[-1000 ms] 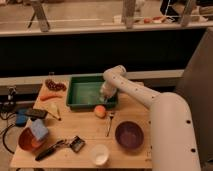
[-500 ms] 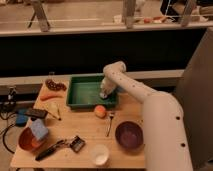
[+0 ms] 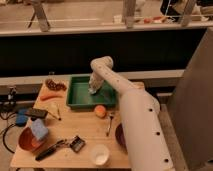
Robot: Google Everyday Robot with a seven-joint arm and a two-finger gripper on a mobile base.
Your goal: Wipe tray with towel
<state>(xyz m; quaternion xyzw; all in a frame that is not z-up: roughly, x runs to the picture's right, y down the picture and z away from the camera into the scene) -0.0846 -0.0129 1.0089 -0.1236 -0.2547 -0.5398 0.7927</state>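
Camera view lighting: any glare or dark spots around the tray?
Camera view: dim, warm cast throughout; no glare on the green tray; the black band behind the table is underexposed; the gripper is in the tray's right half at the towel; the white arm is brightest.

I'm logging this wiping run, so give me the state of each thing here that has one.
tool: down inside the green tray.
green tray: lying flat, tool in it.
white cup: upright, near the front edge.
orange bowl: upright, blue sponge in it.
purple bowl: upright, partly hidden by the arm.
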